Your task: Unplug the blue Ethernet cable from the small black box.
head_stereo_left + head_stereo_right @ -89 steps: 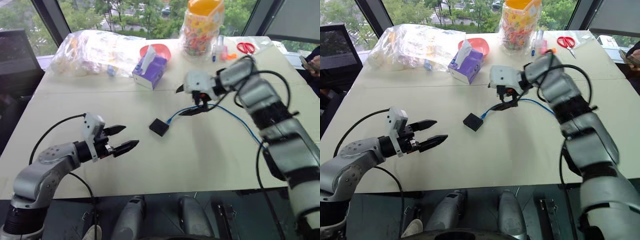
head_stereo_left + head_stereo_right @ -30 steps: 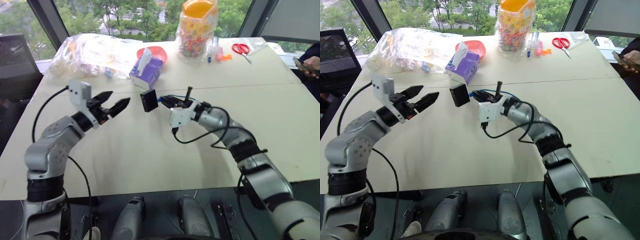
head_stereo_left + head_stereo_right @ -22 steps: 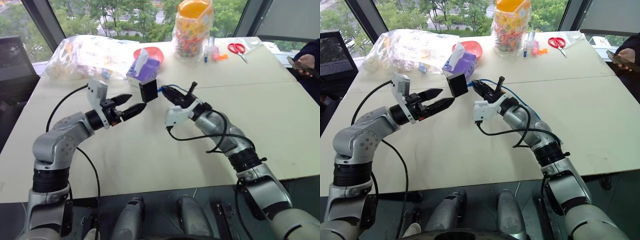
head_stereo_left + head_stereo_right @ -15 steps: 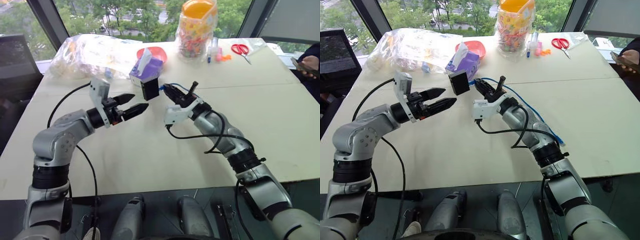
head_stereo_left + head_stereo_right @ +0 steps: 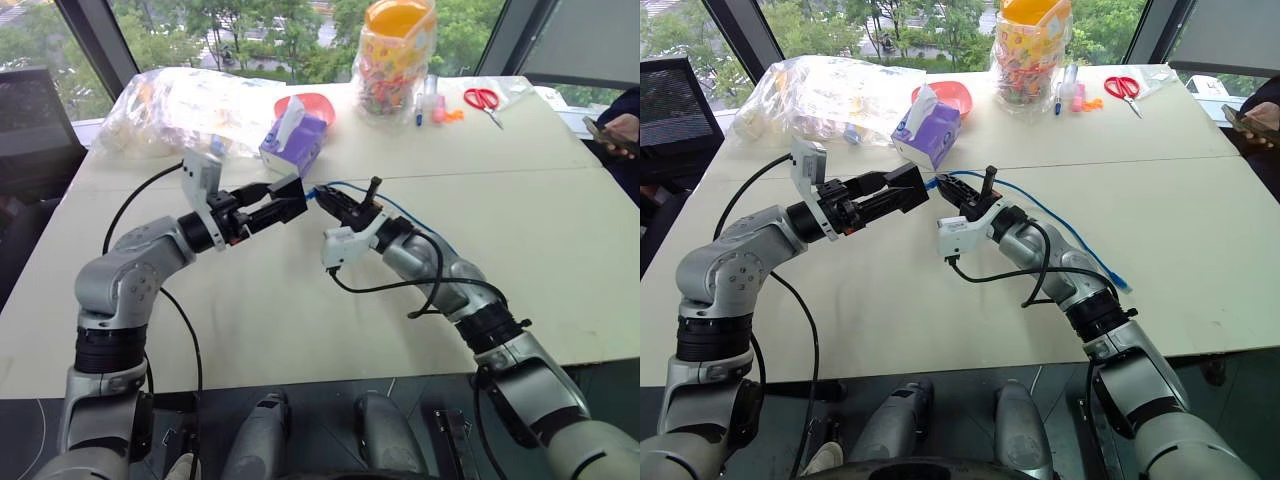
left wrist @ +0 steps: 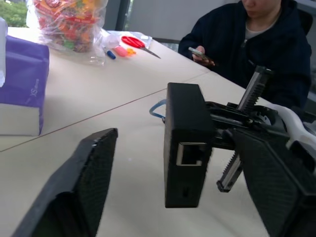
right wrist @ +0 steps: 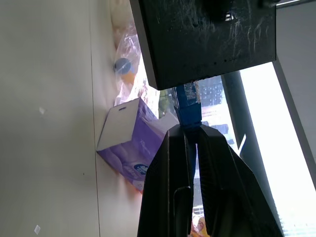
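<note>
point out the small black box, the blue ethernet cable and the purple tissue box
small black box (image 6: pixel 187 148), left wrist view, its port face
blue Ethernet cable (image 5: pixel 1055 222), right eye view, mid-run on table
purple tissue box (image 5: pixel 300 150), left eye view, its side

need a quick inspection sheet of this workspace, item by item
surface: pale table, bare toward the robot.
job's things: small black box off the table between both grippers; blue Ethernet cable plugged into it, trailing over the table.
clutter: purple tissue box, red bowl, clear plastic bag, candy jar, scissors, markers at the far edge.
grippers: left gripper with fingers either side of the box; right gripper shut on the cable by the plug.
cables: black arm cables.
surroundings: windows; a seated person holding a phone.
</note>
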{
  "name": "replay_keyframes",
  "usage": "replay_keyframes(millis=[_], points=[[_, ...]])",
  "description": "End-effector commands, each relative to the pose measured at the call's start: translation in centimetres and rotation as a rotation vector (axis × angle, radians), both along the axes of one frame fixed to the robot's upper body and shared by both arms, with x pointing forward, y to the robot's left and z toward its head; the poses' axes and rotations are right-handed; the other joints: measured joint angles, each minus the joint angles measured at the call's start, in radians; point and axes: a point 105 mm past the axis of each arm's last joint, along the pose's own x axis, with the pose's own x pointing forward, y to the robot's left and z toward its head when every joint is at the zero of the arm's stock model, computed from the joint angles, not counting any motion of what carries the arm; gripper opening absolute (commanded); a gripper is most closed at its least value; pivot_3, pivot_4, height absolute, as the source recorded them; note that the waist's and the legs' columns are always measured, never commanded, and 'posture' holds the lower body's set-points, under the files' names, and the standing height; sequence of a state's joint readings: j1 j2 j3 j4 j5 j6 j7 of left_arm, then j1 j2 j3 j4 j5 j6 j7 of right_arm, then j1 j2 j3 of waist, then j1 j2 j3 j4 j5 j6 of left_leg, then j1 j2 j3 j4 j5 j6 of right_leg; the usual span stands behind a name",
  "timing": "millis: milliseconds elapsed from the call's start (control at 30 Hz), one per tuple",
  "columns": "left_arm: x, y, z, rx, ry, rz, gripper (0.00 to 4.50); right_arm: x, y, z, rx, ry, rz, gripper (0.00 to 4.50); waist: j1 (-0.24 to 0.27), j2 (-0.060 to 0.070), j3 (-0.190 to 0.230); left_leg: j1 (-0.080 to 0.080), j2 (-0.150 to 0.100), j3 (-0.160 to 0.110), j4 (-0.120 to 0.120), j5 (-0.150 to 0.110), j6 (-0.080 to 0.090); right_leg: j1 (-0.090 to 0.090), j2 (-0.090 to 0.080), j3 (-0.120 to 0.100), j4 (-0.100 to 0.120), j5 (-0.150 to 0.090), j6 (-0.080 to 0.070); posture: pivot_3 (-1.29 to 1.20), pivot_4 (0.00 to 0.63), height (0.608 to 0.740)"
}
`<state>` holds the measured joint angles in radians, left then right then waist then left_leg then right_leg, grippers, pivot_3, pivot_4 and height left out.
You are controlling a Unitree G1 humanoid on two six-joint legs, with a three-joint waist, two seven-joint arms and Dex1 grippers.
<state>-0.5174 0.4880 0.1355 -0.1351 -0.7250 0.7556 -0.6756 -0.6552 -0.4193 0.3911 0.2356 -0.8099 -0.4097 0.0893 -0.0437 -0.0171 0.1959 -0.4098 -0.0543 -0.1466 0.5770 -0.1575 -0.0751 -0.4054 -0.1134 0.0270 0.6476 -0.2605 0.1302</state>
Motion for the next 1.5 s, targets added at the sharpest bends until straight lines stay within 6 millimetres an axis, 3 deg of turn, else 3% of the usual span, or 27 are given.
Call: replay_keyframes(millis=[33, 200, 400, 533, 700, 733, 1033, 1300, 1400, 1467, 1500], points=[[-0.3, -0.3, 0.5, 0.003, -0.036, -0.021, 2.23, -0.7, 0.4, 1.6, 0.027, -0.043, 0.032, 0.00, 0.000, 0.000, 0.000, 0.000, 0.000, 0.000, 0.000, 0.000, 0.000, 0.000, 0.000, 0.000, 0.000, 0.000, 0.000, 0.00, 0.150, 0.728], [-0.4, -0.6, -0.5, 0.042, -0.020, -0.032, 0.56, -0.8, 0.4, 2.0, 0.029, -0.046, 0.034, 0.00, 0.000, 0.000, 0.000, 0.000, 0.000, 0.000, 0.000, 0.000, 0.000, 0.000, 0.000, 0.000, 0.000, 0.000, 0.000, 0.00, 0.150, 0.728], [-0.6, -0.2, -0.8, 0.065, -0.002, -0.040, 0.49, -0.5, 0.1, 2.2, 0.071, 0.029, 0.033, 0.00, -0.001, -0.001, 0.000, 0.000, 0.000, 0.000, 0.000, 0.000, 0.000, 0.000, 0.000, 0.000, 0.000, 0.000, 0.000, 0.00, 0.150, 0.728], [-0.8, 0.2, -0.7, 0.083, -0.002, -0.063, 0.49, -1.0, 0.5, 1.7, 0.042, 0.206, 0.116, 1.60, -0.001, -0.001, 0.000, 0.000, 0.000, 0.000, 0.000, 0.000, 0.000, 0.000, 0.000, 0.000, 0.000, 0.000, 0.000, 0.00, 0.150, 0.728], [-1.7, 0.8, -0.4, 0.128, -0.012, -0.145, 0.49, -0.8, -0.7, 2.0, -0.032, 0.523, 0.173, 4.23, -0.001, -0.001, 0.001, 0.000, 0.000, 0.000, 0.000, 0.000, 0.000, 0.000, 0.000, 0.000, -0.001, 0.000, 0.000, 0.00, 0.150, 0.728], [-1.8, 0.9, -0.4, 0.137, -0.017, -0.159, 0.49, -1.1, -1.0, 2.0, -0.050, 0.600, 0.197, 4.45, -0.001, -0.001, 0.001, 0.000, 0.000, 0.000, 0.000, 0.000, 0.000, 0.001, 0.000, 0.000, -0.001, 0.000, 0.000, 0.00, 0.150, 0.728], [-3.2, 1.1, 1.6, 0.145, -0.085, -0.321, 0.49, -2.8, -1.4, 6.7, 0.099, 1.148, 0.458, 4.45, -0.002, -0.001, 0.001, -0.001, 0.000, 0.000, -0.001, 0.000, 0.000, 0.000, -0.001, -0.001, -0.002, 0.000, 0.000, 0.00, 0.150, 0.728], [-3.8, 1.2, 3.2, 0.116, -0.112, -0.373, 0.49, -3.4, -1.0, 5.9, 0.149, 1.473, 0.553, 4.45, 0.000, -0.001, 0.001, -0.005, 0.000, 0.000, -0.001, -0.001, 0.000, -0.003, -0.002, -0.002, -0.004, 0.000, 0.000, 0.00, 0.150, 0.728], [-3.8, 1.2, 3.6, 0.103, -0.116, -0.375, 0.49, -3.4, -0.8, 5.7, 0.149, 1.508, 0.556, 3.62, 0.000, -0.001, 0.001, -0.007, 0.000, 0.000, -0.001, -0.001, 0.000, -0.005, -0.002, -0.002, -0.004, 0.001, 0.003, 0.00, 0.150, 0.728], [-3.8, 1.2, 3.9, 0.096, -0.121, -0.376, 0.49, -3.1, -0.7, 5.7, 0.154, 1.518, 0.543, 2.71, -0.001, -0.001, 0.001, -0.009, 0.000, 0.000, -0.001, -0.001, 0.000, -0.007, -0.002, -0.002, -0.004, 0.002, 0.004, 0.00, 0.150, 0.728], [-3.8, 1.2, 4.1, 0.093, -0.125, -0.378, 0.49, -3.0, -0.6, 5.9, 0.168, 1.531, 0.541, 2.71, -0.002, -0.001, 0.001, -0.010, 0.000, 0.000, -0.001, -0.001, 0.000, -0.008, -0.002, -0.002, -0.004, 0.002, 0.004, 0.00, 0.150, 0.728]])
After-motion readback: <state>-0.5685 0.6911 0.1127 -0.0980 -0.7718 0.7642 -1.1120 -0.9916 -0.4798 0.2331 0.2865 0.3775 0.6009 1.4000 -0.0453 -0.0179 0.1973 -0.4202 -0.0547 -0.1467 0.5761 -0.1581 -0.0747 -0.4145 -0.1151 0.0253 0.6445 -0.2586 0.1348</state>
